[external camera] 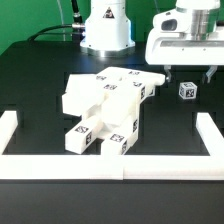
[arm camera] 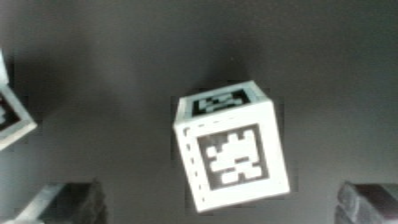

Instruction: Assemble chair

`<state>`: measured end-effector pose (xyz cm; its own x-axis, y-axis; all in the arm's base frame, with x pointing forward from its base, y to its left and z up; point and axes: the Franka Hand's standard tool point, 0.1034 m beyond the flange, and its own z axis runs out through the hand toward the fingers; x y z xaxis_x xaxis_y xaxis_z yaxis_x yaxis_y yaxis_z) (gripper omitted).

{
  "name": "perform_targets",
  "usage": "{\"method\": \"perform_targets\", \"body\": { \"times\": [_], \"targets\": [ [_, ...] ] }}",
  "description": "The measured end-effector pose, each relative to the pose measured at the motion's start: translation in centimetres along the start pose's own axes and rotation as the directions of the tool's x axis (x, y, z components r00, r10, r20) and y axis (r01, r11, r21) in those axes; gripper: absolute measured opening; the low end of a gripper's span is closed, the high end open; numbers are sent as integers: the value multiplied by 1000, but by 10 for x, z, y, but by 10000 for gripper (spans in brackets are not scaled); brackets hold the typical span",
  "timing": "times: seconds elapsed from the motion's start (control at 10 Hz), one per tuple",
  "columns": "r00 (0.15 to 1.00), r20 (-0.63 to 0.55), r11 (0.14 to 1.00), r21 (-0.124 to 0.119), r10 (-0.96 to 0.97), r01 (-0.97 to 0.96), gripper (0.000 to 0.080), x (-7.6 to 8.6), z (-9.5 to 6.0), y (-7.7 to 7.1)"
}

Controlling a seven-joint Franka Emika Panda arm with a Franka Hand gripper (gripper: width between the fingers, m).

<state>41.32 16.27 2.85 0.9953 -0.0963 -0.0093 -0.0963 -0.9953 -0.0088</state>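
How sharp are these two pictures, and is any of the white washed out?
Exterior view: fairly sharp, though the white chair pieces are bright and their faces blend together; tags are legible. Wrist view: soft and blurred, the small tagged block has fuzzy edges, the fingers are dark smudges.

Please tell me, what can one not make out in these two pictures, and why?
- Exterior view: the far side of the chair, hidden by its own slabs.
- Exterior view: the tag on the small white block, too small to read.
- Wrist view: a tagged piece, cut off by the picture's edge; which part is unclear.
- Wrist view: the gripper, its fingers blurred and cut off by the edge.
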Motion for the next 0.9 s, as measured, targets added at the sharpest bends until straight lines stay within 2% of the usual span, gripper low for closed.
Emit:
{"method": "perform_targets", "body": {
  "times": [0.2, 0.7, 0.8, 0.9],
  "targets": [
    [1000, 7, 1000, -6, -10, 10, 648, -2, 7, -5],
    [1000, 26, 1000, -23, -17, 18, 648, -9, 20, 0],
    [1000, 27, 1000, -24, -16, 17, 535, -9, 20, 1],
    [999, 28, 1000, -25, -17, 18, 535, -10, 21, 0]
  ]
}}
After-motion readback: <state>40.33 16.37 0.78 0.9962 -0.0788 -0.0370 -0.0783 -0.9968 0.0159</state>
